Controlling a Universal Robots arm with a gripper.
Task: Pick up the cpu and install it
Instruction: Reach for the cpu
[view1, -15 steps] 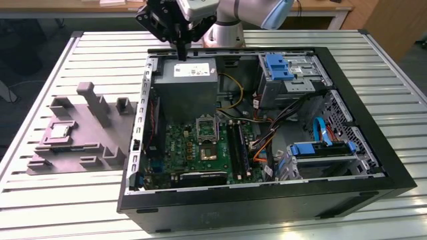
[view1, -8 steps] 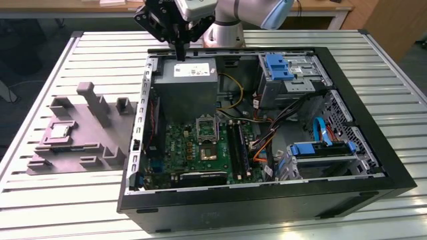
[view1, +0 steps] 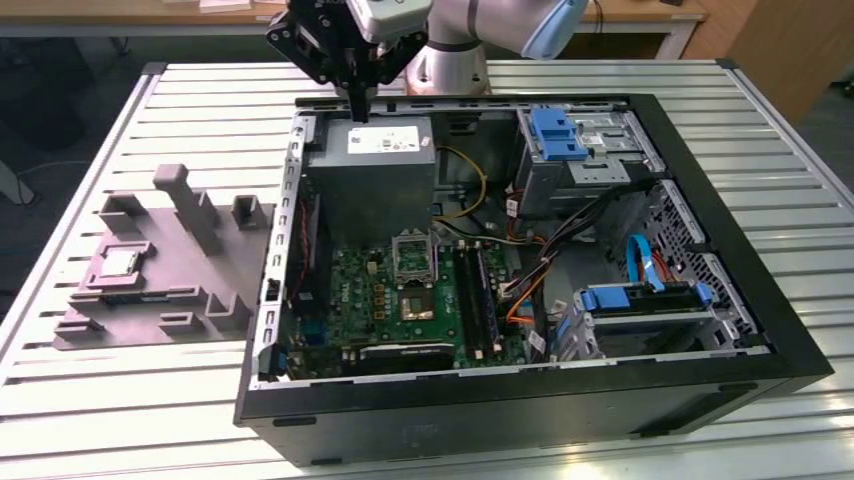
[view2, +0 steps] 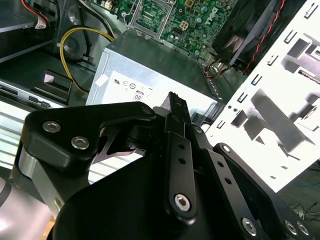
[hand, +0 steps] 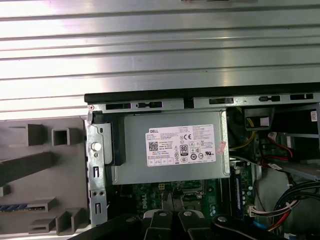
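The cpu (view1: 118, 263), a small pale square chip, lies in a recess of the grey plastic tray (view1: 160, 290) at the exterior view's left, beside the open computer case. My gripper (view1: 360, 108) hangs far from it, above the case's back edge over the grey power supply box (view1: 374, 170). Its two black fingers (view2: 175, 107) stand pressed together with nothing between them. They also show over the green motherboard in the first wrist view. The motherboard's socket (view1: 419, 300) sits mid-board with its metal frame (view1: 412, 250) raised.
The black case (view1: 747, 340) lies open on a slatted metal table (view1: 160, 110). Inside are drive bays with blue clips (view1: 558, 135), bundled cables (view1: 534, 270) and a yellow cable (view1: 467, 185). The tray has raised blocks (view1: 187, 205).
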